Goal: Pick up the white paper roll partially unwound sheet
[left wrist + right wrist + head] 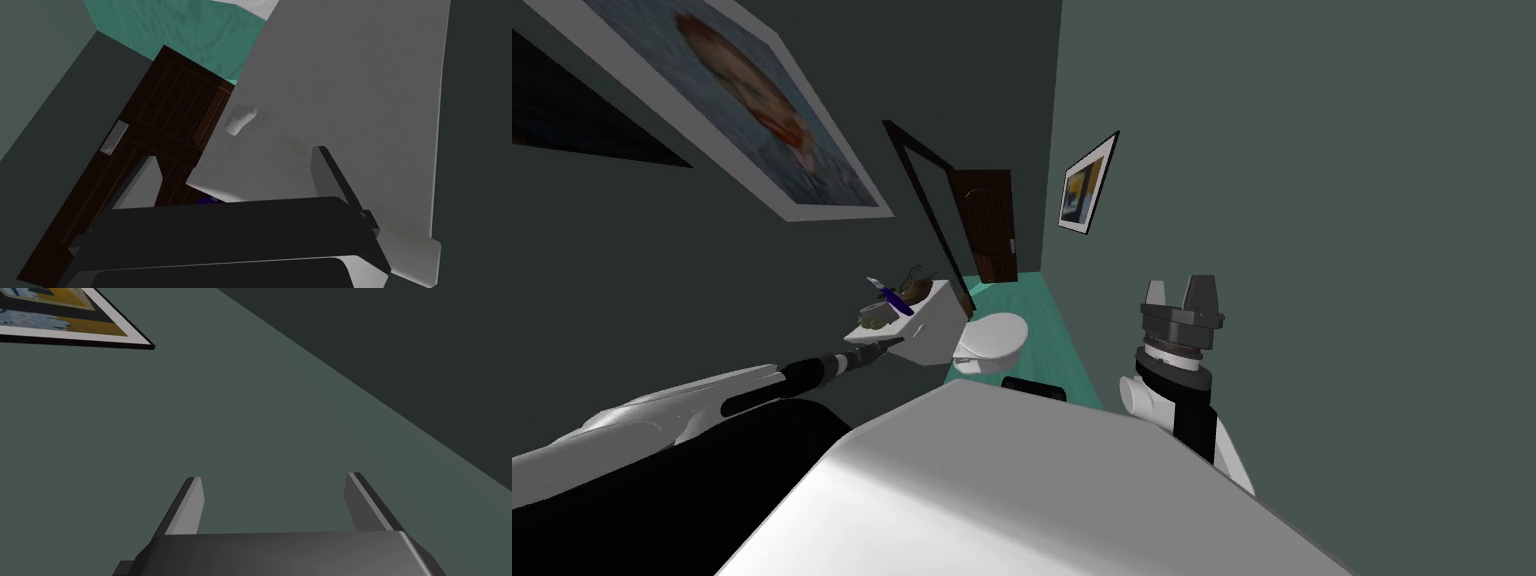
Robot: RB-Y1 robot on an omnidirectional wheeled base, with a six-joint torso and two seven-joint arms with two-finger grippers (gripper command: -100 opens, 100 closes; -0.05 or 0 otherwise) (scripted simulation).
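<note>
The left gripper (892, 343) is open. In the left wrist view its 2 fingers (326, 167) stand wide apart, with nothing held between them. It is right up against the white side of the toilet tank (350, 100), just under the tank's top edge. The left arm is stretched out long and almost straight, reaching forward to the tank.

There is 1 toilet (994, 335). The tank has 1 small flush handle (240, 119) on its side. A few small things sit on the tank top: 1 blue stick-like thing (895, 299), 1 brown thing (916, 289) and a small white thing that looks like the paper roll (869, 322) – it is too small to be sure. The roll sits near the tank's edge, just above the left gripper's tip.

The right gripper (1180, 292) is open too – its 2 fingers (192, 505) are far apart and hold nothing. The right arm is bent and points up, well away from the toilet.

There are 3 pictures, a big one (742, 100), a small one (1087, 185) and part of a dark one. There is 1 dark brown door (992, 235) at the end of the green floor (1057, 330).
</note>
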